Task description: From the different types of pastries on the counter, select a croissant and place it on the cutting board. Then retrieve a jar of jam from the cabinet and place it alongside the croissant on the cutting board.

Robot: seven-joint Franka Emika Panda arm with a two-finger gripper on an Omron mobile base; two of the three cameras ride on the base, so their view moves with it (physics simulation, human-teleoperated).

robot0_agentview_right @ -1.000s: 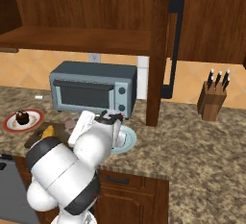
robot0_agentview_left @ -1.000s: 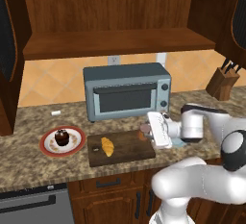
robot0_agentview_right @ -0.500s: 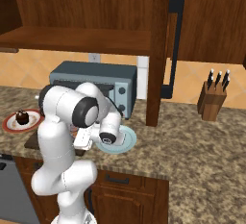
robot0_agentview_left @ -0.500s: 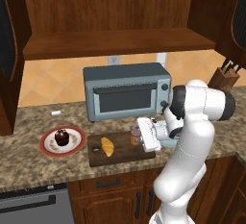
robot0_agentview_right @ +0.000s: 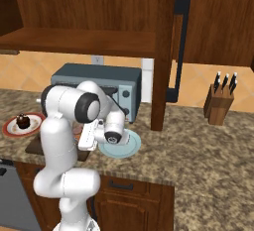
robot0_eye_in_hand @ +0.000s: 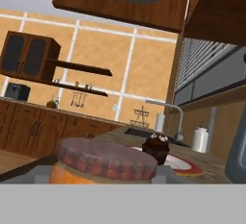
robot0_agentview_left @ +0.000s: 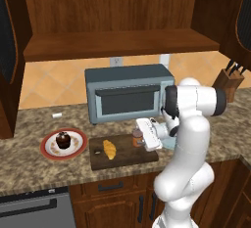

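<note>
1. In the left base view we saw the flat dark brown wooden cutting board (robot0_agentview_left: 128,154) lying on the speckled brown-and-tan granite counter (robot0_agentview_left: 29,166), low and centre in the frame, in front of the grey-blue toaster oven (robot0_agentview_left: 128,93).
2. The small golden-yellow ridged croissant (robot0_agentview_left: 109,149) lay on the left half of that board.
3. The arm's two-finger gripper (robot0_agentview_left: 140,137) pointed left over the board's right end, with the small cylindrical jar of orange-brown jam (robot0_agentview_left: 138,137) at its fingertips.
4. In the hand view the jar (robot0_eye_in_hand: 103,164) sat bottom centre between the fingers, its lid filling the gap; we judged the fingers closed on it (whether its base touched the board we could not tell).
5. The dark brown chocolate cake (robot0_agentview_left: 62,139) stood on its red-rimmed round plate (robot0_agentview_left: 50,149) at the left of the counter, apart from the board.
6. In the right base view a pale blue round plate (robot0_agentview_right: 126,146) lay on the counter just right of the gripper (robot0_agentview_right: 85,137).
7. A wooden knife block (robot0_agentview_right: 220,104) stood at the right of that frame.
</note>
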